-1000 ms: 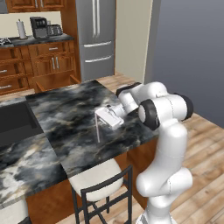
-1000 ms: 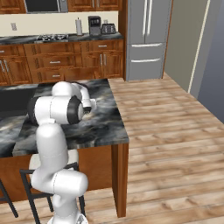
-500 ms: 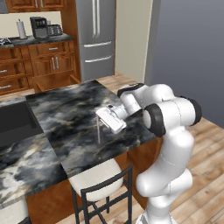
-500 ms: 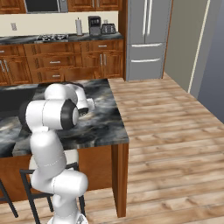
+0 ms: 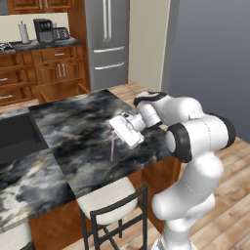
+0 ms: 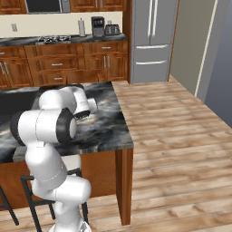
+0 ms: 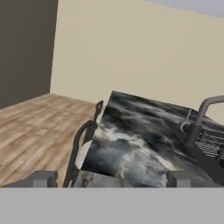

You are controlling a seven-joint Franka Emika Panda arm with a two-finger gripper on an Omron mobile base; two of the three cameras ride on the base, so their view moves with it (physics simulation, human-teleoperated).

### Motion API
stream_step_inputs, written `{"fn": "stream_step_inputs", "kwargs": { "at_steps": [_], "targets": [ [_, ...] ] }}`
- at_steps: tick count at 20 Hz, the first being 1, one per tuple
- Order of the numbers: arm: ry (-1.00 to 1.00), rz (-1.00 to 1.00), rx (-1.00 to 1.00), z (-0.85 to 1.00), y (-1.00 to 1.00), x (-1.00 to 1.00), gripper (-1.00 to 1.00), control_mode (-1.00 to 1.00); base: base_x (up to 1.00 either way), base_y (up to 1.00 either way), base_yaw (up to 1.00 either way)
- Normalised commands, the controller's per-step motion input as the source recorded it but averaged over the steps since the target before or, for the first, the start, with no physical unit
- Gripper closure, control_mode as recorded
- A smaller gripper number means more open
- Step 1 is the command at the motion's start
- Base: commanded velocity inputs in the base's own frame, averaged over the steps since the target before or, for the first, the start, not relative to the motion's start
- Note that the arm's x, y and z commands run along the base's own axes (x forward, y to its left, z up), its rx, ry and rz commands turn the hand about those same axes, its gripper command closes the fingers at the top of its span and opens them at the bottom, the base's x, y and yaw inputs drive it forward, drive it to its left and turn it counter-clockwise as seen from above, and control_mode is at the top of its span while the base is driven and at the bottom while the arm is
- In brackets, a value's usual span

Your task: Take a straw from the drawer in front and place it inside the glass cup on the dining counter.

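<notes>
In the hand view the gripper (image 7: 111, 179) has its jaws wide apart, one fingertip at each bottom corner and nothing between them, so the job now looks like a clean retreat: back the hand off along its own line and avoid any sideways sweep that could knock the straw over. That view looks out past the dark stool back (image 7: 83, 140) and across the dining counter (image 7: 131, 144) to the faucet (image 7: 199, 118) at the sink. The left base view gives what that one lacks: the straw (image 5: 113, 148) stands almost upright on the marble, just below and beside the gripper's white hand, its upper end meeting the hand's edge. It is presumably in the glass cup, which is too clear to make out. The right base view adds the counter's free corner and, farther off, the refrigerator (image 6: 152, 38)
</notes>
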Motion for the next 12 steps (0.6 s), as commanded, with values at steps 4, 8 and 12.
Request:
{"fn": "stream_step_inputs", "kwargs": {
  "at_steps": [4,8,12],
  "targets": [
    [-0.10,-0.02,-0.05,0.21,-0.10,0.00,-1.00,-1.00,0.00,0.00,0.00],
    [-0.12,-0.01,-0.10,0.19,-0.03,0.00,-1.00,-1.00,0.00,0.00,0.00],
    [-0.17,0.00,-0.17,0.18,0.00,-0.01,-1.00,-1.00,0.00,0.00,0.00]
  ]
}}
